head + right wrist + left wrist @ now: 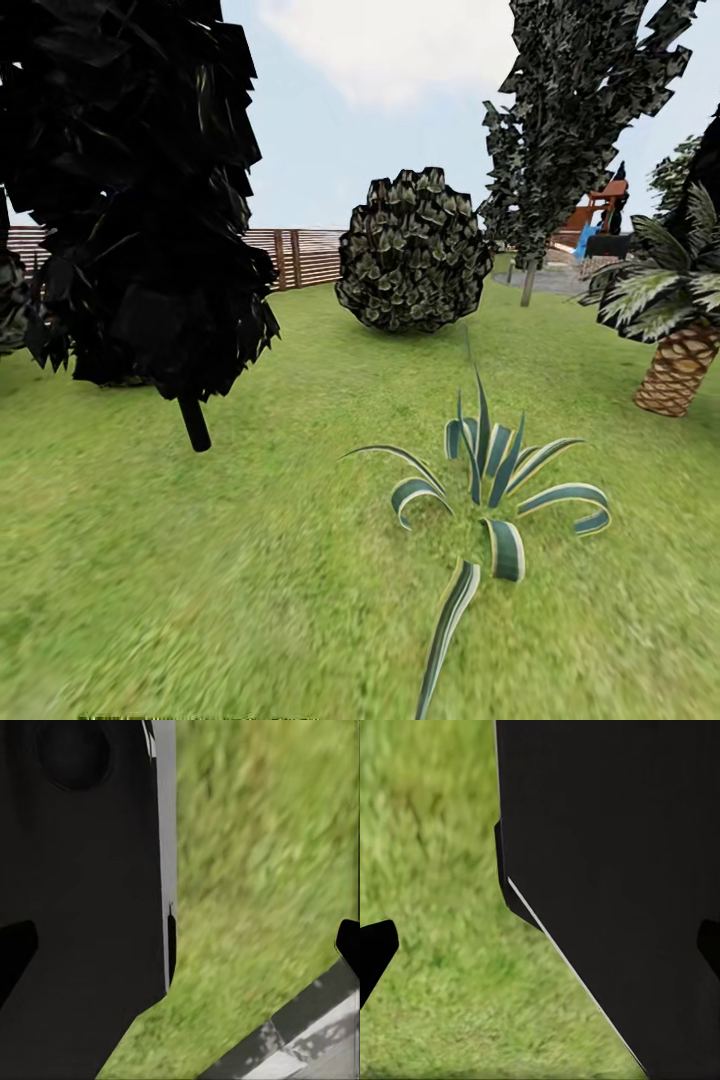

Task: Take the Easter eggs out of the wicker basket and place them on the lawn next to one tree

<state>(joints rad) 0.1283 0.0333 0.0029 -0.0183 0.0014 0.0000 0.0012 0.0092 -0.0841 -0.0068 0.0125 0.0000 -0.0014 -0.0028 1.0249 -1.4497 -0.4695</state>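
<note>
In the left wrist view one dark fingertip (375, 952) of the left tool pokes in at the left edge and another at the right edge, set wide across the frame with nothing between them, so that tool reads as released and empty; behind it a black panel of the robot's body (615, 885) covers the right half of the frame over blurred grass. The right tool is the same in its own view: a fingertip (15, 952) at each side edge, spread apart and holding nothing, with a black body panel (82, 907) on the left and a grey edge at the lower right. Outward, the head view looks across the lawn (200, 560): a striped agave (490, 480) sits at lower centre, a dark-crowned tree (195, 420) at left, a round bush (412, 250) at upper centre, a slimmer tree (528, 285) at upper right, a palm (678, 370) at the right edge, and the slat fence (300, 255) behind. The basket and eggs cannot be placed from here, so their direction and the nearer arm cannot be judged; the robot seems to be in transit, and finding the basket probably comes first.
</note>
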